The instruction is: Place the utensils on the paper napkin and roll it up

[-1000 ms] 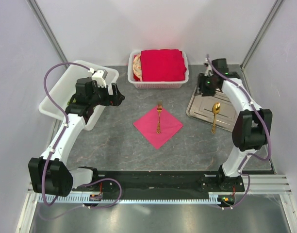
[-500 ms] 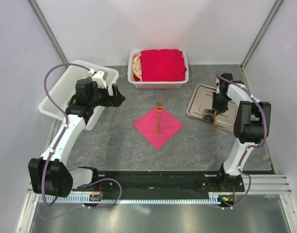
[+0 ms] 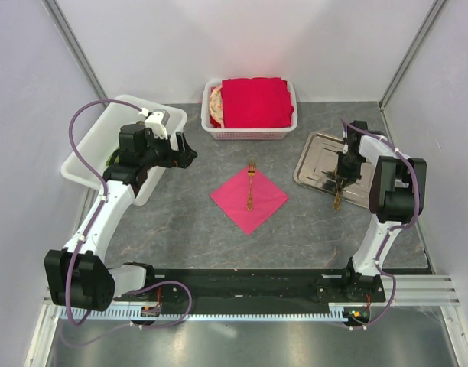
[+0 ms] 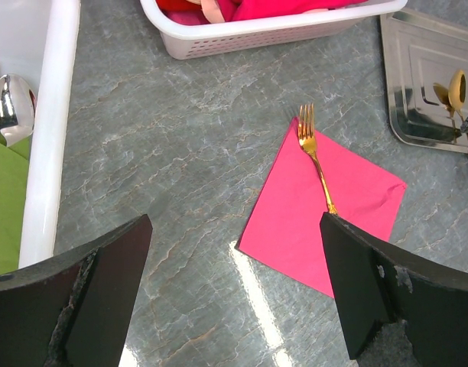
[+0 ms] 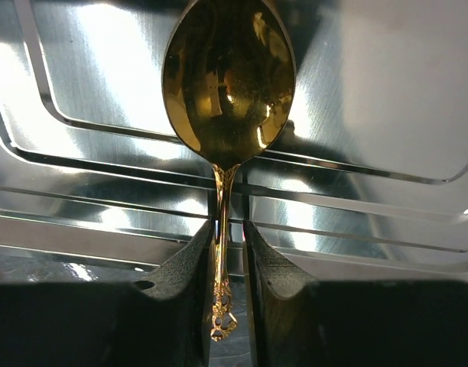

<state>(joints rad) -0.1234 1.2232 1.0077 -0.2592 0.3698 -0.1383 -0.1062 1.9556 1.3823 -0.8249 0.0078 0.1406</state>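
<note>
Broadly, the grey marbled table (image 3: 180, 237) is carrying everything. At its left edge a long white bin (image 3: 85, 149) is holding a green napkin (image 4: 4, 199) & a shiny spoon (image 4: 11, 107). At back centre a white basket (image 3: 249, 134) is holding a thick red napkin stack (image 3: 255, 102). To the right a steel tray (image 3: 314, 162) is lying flat. The left tool (image 3: 184, 153) is hovering beside the bin, jaws spread wide, nothing btwn them. The pink paper napkin (image 3: 266, 200) is lying mid-table as a diamond, w/ a gold fork (image 3: 250, 186) resting on it, tines poking past the far corner. The right tool (image 5: 230, 252) is reaching down at the tray's near edge, fingers bracketing the neck of the gold spoon (image 5: 228, 76), whose bowl is on the tray. A thin gap is showing on one side, so can't tell if it's clamped.
</note>
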